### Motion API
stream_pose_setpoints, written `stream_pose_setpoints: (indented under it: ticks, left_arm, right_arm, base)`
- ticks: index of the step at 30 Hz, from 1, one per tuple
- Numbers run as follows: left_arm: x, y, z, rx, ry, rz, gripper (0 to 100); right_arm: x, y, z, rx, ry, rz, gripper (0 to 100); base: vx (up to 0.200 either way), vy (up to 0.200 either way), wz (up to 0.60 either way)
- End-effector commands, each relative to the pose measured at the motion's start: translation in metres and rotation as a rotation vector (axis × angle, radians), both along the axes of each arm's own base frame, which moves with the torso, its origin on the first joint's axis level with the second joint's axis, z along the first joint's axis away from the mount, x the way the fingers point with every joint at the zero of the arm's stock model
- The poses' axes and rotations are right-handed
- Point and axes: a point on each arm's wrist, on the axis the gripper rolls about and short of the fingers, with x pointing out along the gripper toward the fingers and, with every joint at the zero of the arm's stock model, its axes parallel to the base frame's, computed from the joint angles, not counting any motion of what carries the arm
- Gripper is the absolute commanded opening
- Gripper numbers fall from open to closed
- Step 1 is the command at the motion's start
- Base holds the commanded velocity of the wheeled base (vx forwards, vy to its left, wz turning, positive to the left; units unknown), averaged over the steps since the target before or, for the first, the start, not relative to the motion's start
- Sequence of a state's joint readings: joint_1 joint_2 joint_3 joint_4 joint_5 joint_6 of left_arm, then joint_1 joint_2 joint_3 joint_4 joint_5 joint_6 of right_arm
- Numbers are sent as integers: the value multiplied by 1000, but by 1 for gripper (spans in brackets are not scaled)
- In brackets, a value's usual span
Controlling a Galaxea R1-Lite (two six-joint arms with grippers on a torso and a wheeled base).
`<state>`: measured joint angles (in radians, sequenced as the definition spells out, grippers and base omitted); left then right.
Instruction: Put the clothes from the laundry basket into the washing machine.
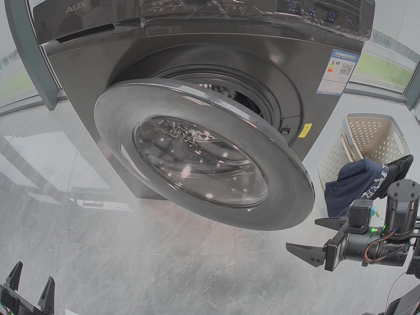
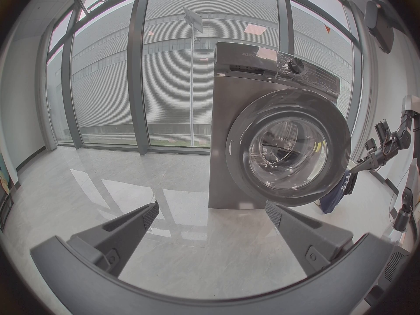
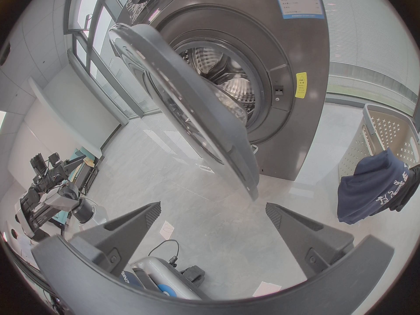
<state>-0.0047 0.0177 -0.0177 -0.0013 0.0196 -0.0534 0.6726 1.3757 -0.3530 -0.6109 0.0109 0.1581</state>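
The grey washing machine stands ahead with its round door only partly open, and the drum opening shows behind it. To its right stands the cream laundry basket. A navy garment hangs over the basket's front rim, with a black garment beside it. My right gripper is open and empty, low in front of the basket, fingers pointing toward the door. My left gripper is open and empty, low at the near left. The right wrist view shows the drum and navy garment.
The open door juts out between my right gripper and the drum. Glossy grey floor spreads before the machine. Window frames run behind it. In the left wrist view the machine lies beyond my left gripper.
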Motion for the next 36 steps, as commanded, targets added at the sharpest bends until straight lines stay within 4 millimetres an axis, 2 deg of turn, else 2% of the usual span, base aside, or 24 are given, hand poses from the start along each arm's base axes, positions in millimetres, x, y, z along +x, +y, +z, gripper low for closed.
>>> stream_pose_setpoints:
  ticks: [1, 11, 18, 25, 30, 36]
  left_arm:
    - [1, 0, -5, 0, 14, 0, 100]
    - [1, 0, -5, 0, 14, 0, 100]
    - [1, 0, -5, 0, 14, 0, 100]
    - [1, 0, -4, 0, 17, -3, 100]
    - [1, 0, -4, 1, 15, -3, 100]
    - [1, 0, -4, 0, 18, -4, 100]
  right_arm:
    - [6, -3, 10, 22, -36, -30, 100]
    - [22, 8, 15, 26, -41, -36, 100]
    - [31, 18, 13, 16, -29, -20, 100]
    - [21, 27, 2, 4, -3, 39, 100]
    - [13, 23, -5, -7, 1, 47, 100]
    - [15, 20, -4, 2, -9, 28, 100]
  base:
    - [0, 0, 0]
    - [0, 0, 0]
    - [-171, 0, 0]
    - [0, 0, 0]
    - [0, 0, 0]
    - [0, 0, 0]
